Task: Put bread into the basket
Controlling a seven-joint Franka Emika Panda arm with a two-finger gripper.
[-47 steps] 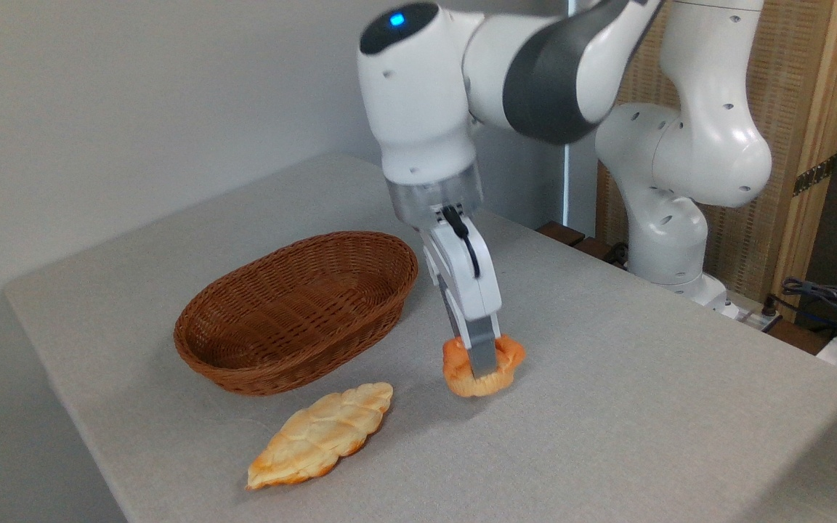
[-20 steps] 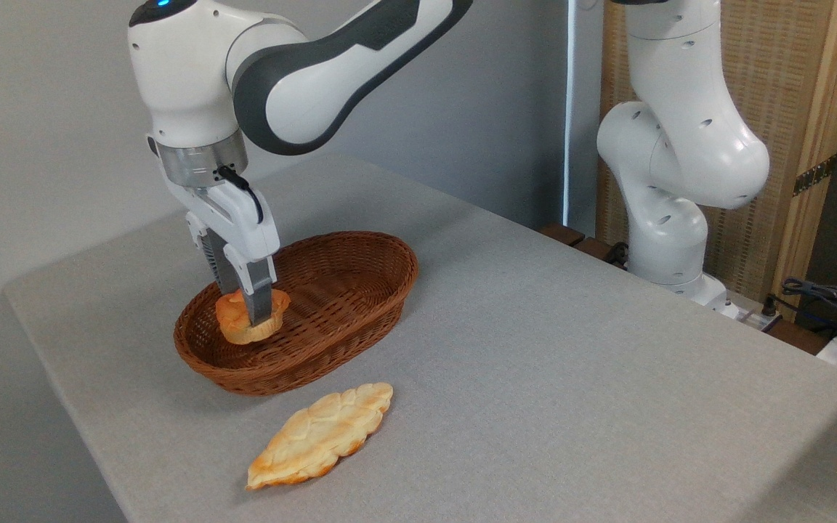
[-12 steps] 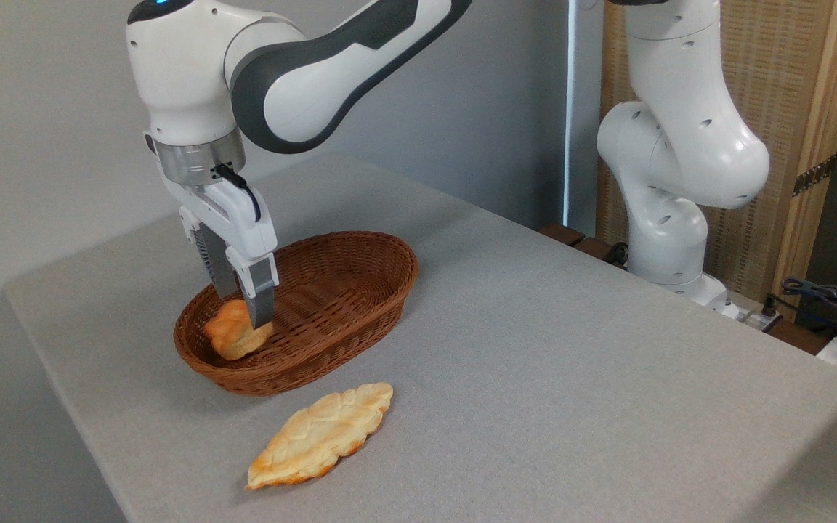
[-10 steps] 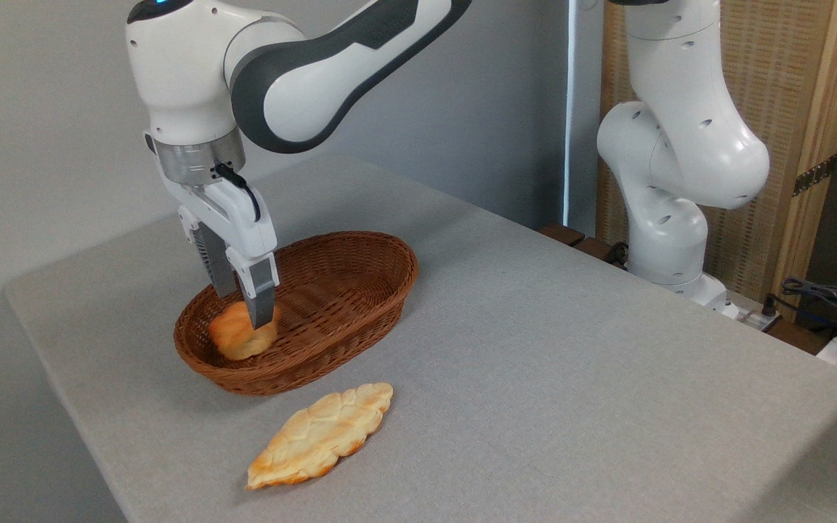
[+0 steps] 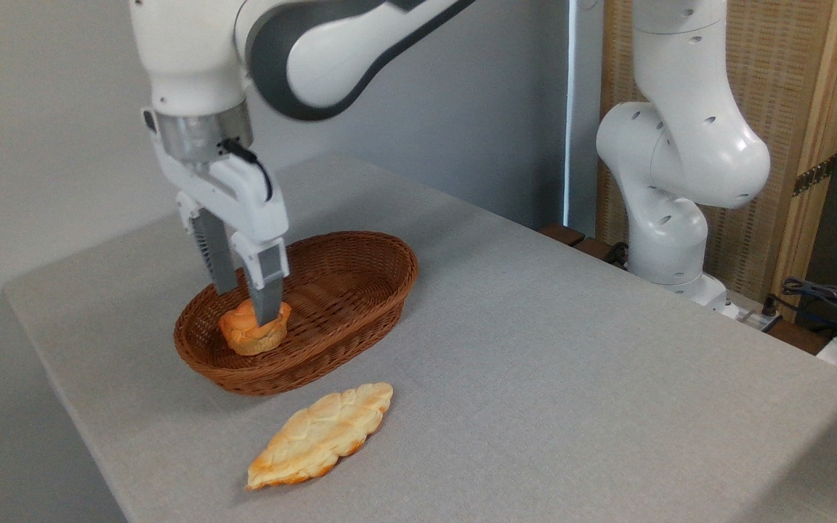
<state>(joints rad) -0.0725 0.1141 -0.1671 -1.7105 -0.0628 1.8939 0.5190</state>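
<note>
The bread (image 5: 253, 332), a small round orange-golden bun, rests upright on the floor of the basket (image 5: 346, 290) near its left end. The basket is oval, brown woven wicker with low sides, standing on the grey table. My gripper (image 5: 245, 303) hangs straight above the bun, open, its two grey fingers spread apart. The near fingertip overlaps the bun's top in the picture; whether it touches the bun I cannot tell. Nothing is held between the fingers.
A flat, leaf-shaped pale golden braided loaf (image 5: 322, 434) lies on the table in front of the basket. The arm's white base (image 5: 669, 240) stands off the table's right rear edge, with cables (image 5: 825, 298) at far right. The table's left edge runs close to the basket.
The gripper carried the bun from the table over to the basket, let it go and opened. The bun tipped, then settled upright. The gripper has since risen slightly.
</note>
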